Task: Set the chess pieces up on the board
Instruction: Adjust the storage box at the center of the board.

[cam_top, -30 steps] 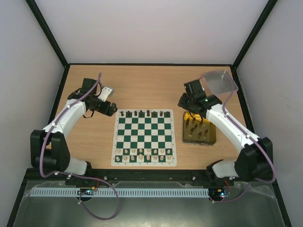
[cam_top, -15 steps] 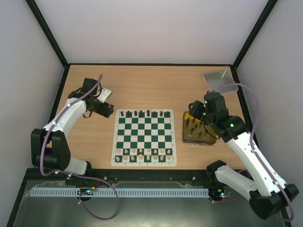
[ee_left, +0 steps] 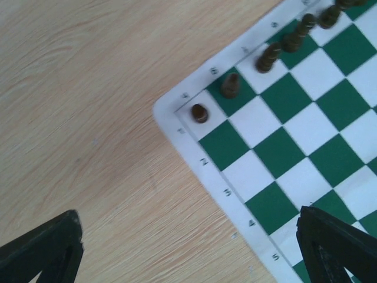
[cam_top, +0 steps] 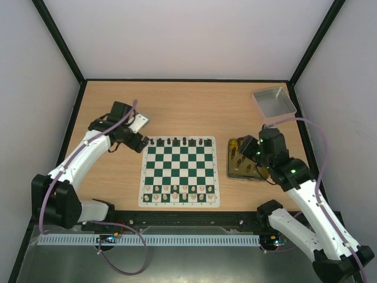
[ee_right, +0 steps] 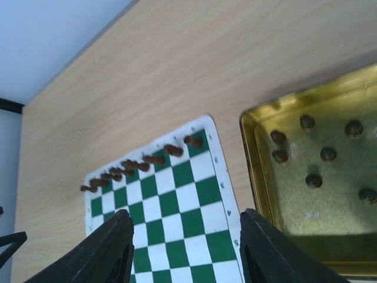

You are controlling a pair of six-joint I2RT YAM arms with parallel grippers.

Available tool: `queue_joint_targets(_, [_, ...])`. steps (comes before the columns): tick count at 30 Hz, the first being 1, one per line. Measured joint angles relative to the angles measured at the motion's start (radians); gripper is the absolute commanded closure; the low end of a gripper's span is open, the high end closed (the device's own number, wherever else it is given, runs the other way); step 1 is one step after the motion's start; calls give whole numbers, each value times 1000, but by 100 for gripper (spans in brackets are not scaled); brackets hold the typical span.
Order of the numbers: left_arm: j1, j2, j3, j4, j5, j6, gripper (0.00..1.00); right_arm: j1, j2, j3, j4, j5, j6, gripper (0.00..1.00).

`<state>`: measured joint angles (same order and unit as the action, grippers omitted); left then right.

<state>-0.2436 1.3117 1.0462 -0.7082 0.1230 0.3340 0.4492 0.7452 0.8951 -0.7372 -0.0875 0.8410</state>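
Surface: pale wooden table inside a white-walled enclosure, with both arm bases at its near edge.
Board: the green-and-white board lies flat in the middle of the table.
Dark pieces on board: a row of dark chess pieces stands along the far edge, from the far left corner to the far right corner.
Dark pieces off board: seven more lie scattered in the gold tin, which sits just right of the board.
Cream pieces: these fill the two near rows.
Grey tray: it sits at the far right of the table, well apart from the board.
Left gripper: the left gripper hangs just off the board's far left corner.
Left fingers: the fingers are spread wide with nothing between them. The corner piece and its neighbour stand ahead of the tips, untouched.
Right gripper: the right gripper hovers over the far left part of the tin.
Right fingers: the fingers are spread apart and grip nothing. Only the board's right columns show in the gap. The tin's pieces lie ahead and to the right of the right-hand finger's tip, none in contact. The board's dark row lies farther ahead, clear of both tips.
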Motion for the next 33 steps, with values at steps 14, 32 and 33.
queue_joint_targets(14, [-438, 559, 609, -79, -137, 93, 42, 0, 159, -181, 199, -11, 49, 52])
queue_joint_targets(32, [-591, 639, 776, -87, -21, 129, 31, -64, 449, -131, 266, -3, -7, 76])
queue_joint_targets(33, [-590, 630, 770, -83, -26, 129, 31, -64, 463, -133, 274, -16, -11, 76])
